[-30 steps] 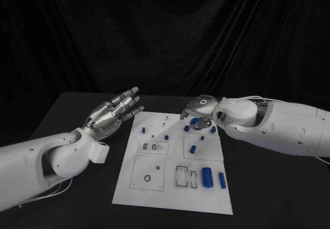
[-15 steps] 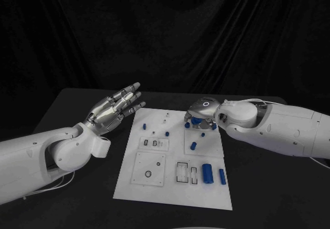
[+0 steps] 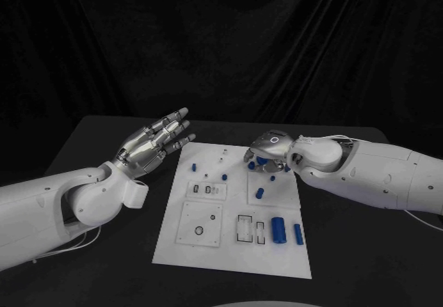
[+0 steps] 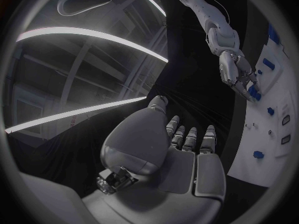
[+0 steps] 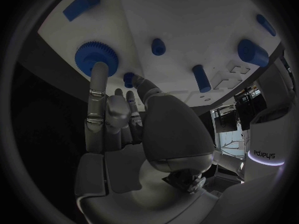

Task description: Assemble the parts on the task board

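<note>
The right robot hand (image 3: 265,157), in the upper middle of the head view, is lowered over the far right part of the white board (image 3: 208,252), its fingers (image 5: 98,87) curled, one fingertip touching a blue gear (image 5: 93,57) at the board's edge; whether it grips the gear cannot be told. The left robot hand (image 3: 152,146), upper left, hangs open above the counter (image 3: 102,281), fingers spread, holding nothing. Other blue pieces, among them a cylinder (image 3: 278,231) at lower right, lie loose on the board. The step in hand appears to be taking or seating the gear; the next move likely calls for a firm hold on it.
</note>
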`<state>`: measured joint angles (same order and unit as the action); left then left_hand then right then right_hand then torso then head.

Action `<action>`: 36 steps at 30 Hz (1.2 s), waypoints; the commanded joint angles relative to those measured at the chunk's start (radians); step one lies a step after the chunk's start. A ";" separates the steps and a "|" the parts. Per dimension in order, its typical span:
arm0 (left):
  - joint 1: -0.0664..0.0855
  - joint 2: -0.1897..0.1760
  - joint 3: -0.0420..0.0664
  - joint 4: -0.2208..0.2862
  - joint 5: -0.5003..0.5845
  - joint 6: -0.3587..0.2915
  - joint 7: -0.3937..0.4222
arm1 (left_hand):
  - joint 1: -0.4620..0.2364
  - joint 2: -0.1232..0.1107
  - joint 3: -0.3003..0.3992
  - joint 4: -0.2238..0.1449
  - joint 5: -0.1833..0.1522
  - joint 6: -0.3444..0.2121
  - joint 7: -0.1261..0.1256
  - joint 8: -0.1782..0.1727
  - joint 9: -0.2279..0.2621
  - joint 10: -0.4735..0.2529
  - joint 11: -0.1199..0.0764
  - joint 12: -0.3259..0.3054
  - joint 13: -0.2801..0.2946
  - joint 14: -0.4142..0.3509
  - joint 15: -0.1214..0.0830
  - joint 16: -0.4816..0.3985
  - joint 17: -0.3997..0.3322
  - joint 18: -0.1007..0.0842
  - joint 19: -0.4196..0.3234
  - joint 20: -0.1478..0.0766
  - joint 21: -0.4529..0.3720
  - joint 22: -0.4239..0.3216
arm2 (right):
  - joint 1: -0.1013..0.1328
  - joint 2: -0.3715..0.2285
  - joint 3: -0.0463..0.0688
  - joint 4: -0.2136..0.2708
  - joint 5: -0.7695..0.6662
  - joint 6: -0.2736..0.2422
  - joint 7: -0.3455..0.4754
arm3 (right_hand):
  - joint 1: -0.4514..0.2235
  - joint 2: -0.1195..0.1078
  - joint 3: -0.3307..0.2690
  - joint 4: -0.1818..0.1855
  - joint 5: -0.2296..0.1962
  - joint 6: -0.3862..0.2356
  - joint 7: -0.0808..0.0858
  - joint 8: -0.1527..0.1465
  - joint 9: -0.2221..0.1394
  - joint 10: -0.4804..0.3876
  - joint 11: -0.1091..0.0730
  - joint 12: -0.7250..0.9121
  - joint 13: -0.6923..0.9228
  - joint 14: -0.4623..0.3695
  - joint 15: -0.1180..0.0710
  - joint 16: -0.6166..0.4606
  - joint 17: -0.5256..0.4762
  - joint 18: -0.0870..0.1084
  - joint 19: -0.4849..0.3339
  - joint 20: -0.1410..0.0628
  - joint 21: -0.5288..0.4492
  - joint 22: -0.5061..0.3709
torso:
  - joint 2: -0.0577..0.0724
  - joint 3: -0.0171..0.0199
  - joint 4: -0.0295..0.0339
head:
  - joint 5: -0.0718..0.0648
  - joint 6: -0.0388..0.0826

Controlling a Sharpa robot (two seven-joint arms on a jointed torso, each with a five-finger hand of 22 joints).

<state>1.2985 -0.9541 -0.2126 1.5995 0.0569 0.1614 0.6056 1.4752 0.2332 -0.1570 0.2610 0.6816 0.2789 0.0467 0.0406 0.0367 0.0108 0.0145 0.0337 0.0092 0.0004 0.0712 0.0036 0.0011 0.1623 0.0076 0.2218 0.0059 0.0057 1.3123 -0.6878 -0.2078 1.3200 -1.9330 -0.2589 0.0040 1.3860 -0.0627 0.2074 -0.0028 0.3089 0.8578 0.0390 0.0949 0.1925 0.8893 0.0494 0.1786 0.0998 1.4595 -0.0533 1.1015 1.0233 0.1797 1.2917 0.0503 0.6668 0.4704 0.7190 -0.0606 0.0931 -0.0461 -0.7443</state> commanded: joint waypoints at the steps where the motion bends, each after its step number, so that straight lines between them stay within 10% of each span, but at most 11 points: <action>1: 0.002 0.003 0.001 -0.002 -0.003 0.020 0.010 | 0.012 0.002 0.009 0.000 0.006 0.005 0.001 0.006 0.001 -0.001 0.006 0.003 0.002 0.000 0.000 -0.003 -0.001 0.018 0.003 -0.004 0.003 0.001 | -0.005 0.007 0.001 -0.011 -0.011 -0.048 0.026 | -0.006 0.005 0.007 0.003 -0.003 0.001 -0.005 0.004 0.002 0.008 0.000 0.006 0.002 -0.003 -0.002 0.005 0.003 0.002 -0.008 0.000 0.006 0.002 | -0.002 -0.0003 -0.0015 | 0.000 -0.002; 15: 0.001 0.010 0.001 -0.018 -0.003 0.034 -0.003 | 0.025 0.005 0.029 -0.014 0.012 0.020 0.009 0.011 0.003 -0.002 0.012 0.004 0.002 0.000 0.007 -0.002 0.000 0.018 0.005 0.000 0.004 0.002 | -0.025 0.026 0.001 -0.048 -0.011 -0.035 0.038 | 0.012 0.007 0.092 0.003 0.002 0.187 0.031 0.098 0.083 0.187 -0.026 0.058 0.013 0.013 -0.020 0.030 0.030 0.002 -0.024 -0.015 0.049 0.060 | -0.005 -0.0018 -0.0007 | 0.003 -0.008; 36: 0.000 0.004 0.001 -0.023 -0.003 0.045 -0.025 | 0.034 0.000 0.060 -0.037 0.028 0.047 0.020 0.022 0.006 0.004 0.023 0.022 0.006 0.002 0.019 0.004 0.002 0.018 0.010 0.010 0.008 0.004 | 0.004 0.016 0.001 -0.029 0.070 -0.126 0.079 | 0.048 -0.007 0.142 -0.018 0.014 0.222 0.052 0.101 0.127 0.314 -0.017 0.002 -0.007 0.018 -0.017 0.023 0.028 0.002 -0.048 -0.014 0.084 0.114 | -0.006 -0.0022 -0.0027 | 0.016 -0.008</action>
<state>1.2983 -0.9496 -0.2129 1.5737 0.0561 0.1909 0.5780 1.5021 0.2340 -0.1028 0.2234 0.7029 0.3200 0.0663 0.0591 0.0414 0.0139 0.0321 0.0501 0.0142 0.0040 0.0823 0.0036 0.0018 0.1625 0.0151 0.2294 0.0097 0.0087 1.3063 -0.6707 -0.2092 1.2827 -1.9028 -0.3334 0.0698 1.4209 -0.0703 0.3449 -0.0217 0.3244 1.0740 0.0872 0.1955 0.3181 1.1536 0.0744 0.1840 0.0910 1.4661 -0.0688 1.1235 1.0507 0.1796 1.2488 0.0360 0.7462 0.5830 0.7128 -0.0626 0.0918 -0.0331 -0.7513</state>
